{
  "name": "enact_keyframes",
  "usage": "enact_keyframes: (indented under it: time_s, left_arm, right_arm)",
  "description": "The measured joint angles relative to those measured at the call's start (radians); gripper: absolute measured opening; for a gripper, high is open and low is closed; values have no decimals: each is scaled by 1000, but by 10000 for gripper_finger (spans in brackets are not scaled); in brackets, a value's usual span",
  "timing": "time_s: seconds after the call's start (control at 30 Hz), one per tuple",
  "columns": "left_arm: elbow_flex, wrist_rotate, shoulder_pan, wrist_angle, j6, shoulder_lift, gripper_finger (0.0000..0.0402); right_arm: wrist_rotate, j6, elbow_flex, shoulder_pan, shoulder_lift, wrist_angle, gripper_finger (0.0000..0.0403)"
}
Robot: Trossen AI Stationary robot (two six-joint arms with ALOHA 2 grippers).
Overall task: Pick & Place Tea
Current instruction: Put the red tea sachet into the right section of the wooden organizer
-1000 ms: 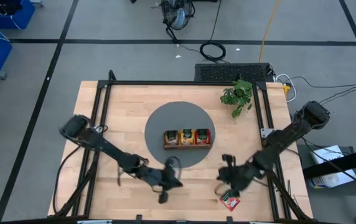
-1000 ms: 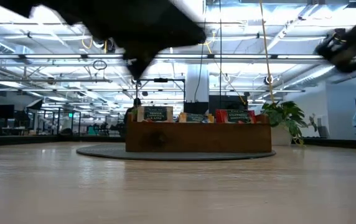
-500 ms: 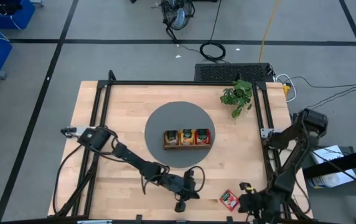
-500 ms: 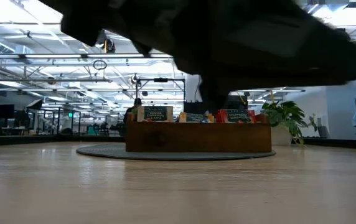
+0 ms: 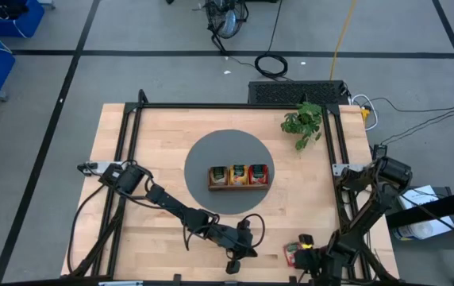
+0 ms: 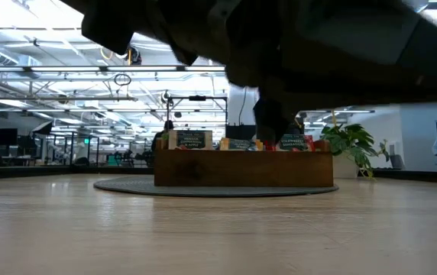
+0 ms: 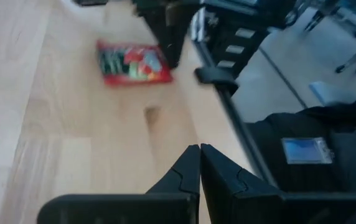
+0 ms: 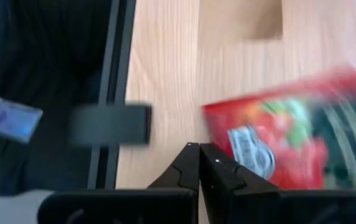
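Nearby, flat glossy red sachet (image 7: 132, 63) on pale wood (image 7: 72, 143).

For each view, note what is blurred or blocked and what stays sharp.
Low view: a dark blurred arm fills the top, while the wooden tray stays sharp. Both wrist views: the red sachet is smeared. High view: everything is crisp.

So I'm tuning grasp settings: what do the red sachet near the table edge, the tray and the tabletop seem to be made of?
The red tea sachet looks like thin printed foil or coated paper: flat, slightly glossy, full-colour label. The tray appears to be brown wood with a matte finish. The tabletop looks like light wooden planks with visible grain and a smooth sealed surface. Both grippers, left and right, are shut and empty.
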Motion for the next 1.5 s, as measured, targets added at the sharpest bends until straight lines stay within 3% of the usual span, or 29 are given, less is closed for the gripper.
enact_keyframes:
  time_s: [0.2,0.57,0.73,0.97,1.07,1.2,1.5]
  left_arm:
    - [0,-33,-1,-54,-15,0,17]
    - [0,-40,-13,-83,-4,0,17]
    - [0,-10,-9,-107,8,0,5]
    - [0,-36,-10,-113,47,0,24]
    - [0,-69,-10,-113,48,0,25]
    - [0,-92,-8,-114,48,0,26]
    - [-1,-92,-9,-114,47,0,26]
  right_arm:
    - [54,-133,-2,-64,27,80,0]
    - [-1,-258,10,-104,-41,65,0]
    - [-4,-169,43,-81,-127,-28,0]
    - [-158,108,81,-13,-142,-180,0]
    - [-111,202,79,4,-142,-284,0]
    - [-50,227,47,4,-143,-308,0]
    - [-153,212,-63,-53,-127,-287,0]
